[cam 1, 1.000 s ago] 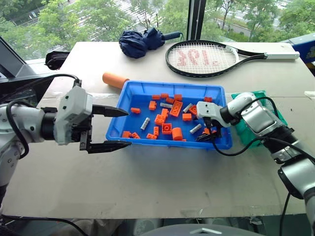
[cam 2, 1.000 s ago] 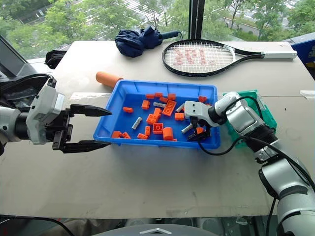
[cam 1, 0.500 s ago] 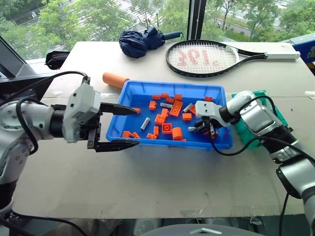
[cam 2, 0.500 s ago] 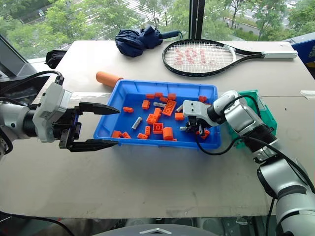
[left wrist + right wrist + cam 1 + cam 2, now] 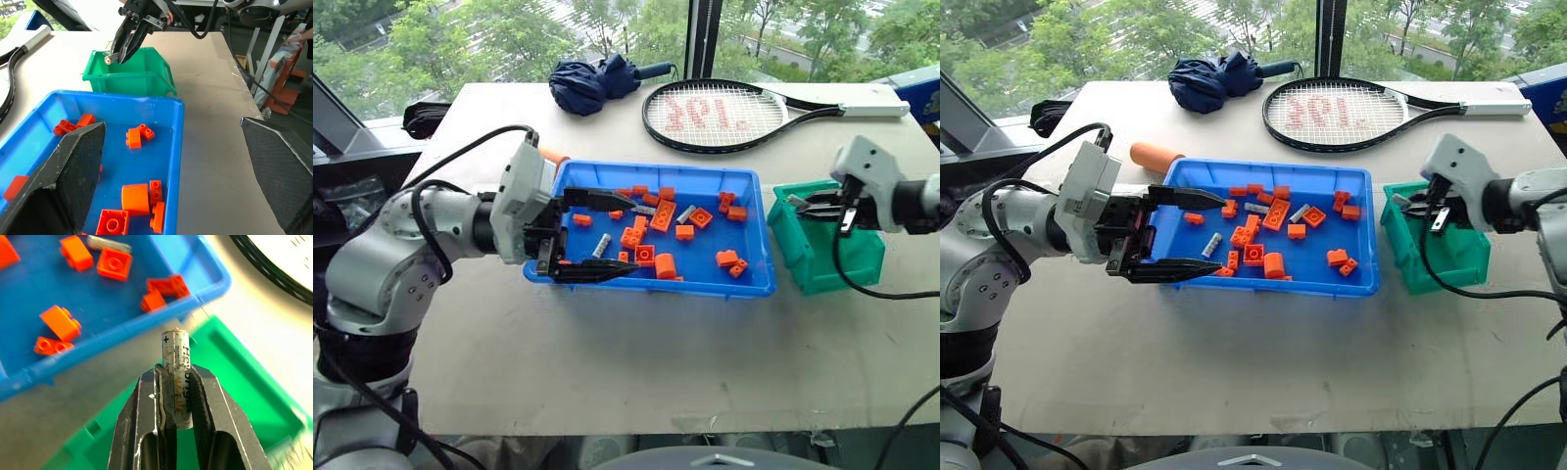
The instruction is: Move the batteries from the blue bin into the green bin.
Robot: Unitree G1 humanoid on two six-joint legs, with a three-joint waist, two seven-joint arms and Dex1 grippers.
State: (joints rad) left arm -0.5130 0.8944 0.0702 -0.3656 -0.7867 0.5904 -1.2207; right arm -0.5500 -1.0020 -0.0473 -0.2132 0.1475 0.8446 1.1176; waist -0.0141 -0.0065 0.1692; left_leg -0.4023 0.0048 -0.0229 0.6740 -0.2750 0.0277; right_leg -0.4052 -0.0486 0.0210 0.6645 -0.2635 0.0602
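The blue bin (image 5: 749, 240) sits mid-table and holds orange bricks and three loose batteries (image 5: 601, 245), (image 5: 643, 210), (image 5: 686, 213). To its right stands the green bin (image 5: 842, 259). My right gripper (image 5: 808, 204) hovers over the green bin's far-left corner, shut on one battery (image 5: 175, 377) whose plus end sticks out past the fingertips. In the left wrist view that battery (image 5: 108, 58) hangs just above the green bin (image 5: 129, 78). My left gripper (image 5: 634, 235) stands open and empty over the blue bin's left part, its fingers (image 5: 73, 176) wide apart.
Orange bricks (image 5: 664, 215) lie scattered across the blue bin. An orange cylinder (image 5: 548, 155) lies behind its far-left corner, partly hidden by my left hand. A tennis racket (image 5: 720, 116) and a folded dark-blue umbrella (image 5: 592, 83) lie at the back of the table.
My right gripper shut on a battery in the blue bin's right part, lifted it and swung right to above the green bin. My left gripper moved right over the blue bin.
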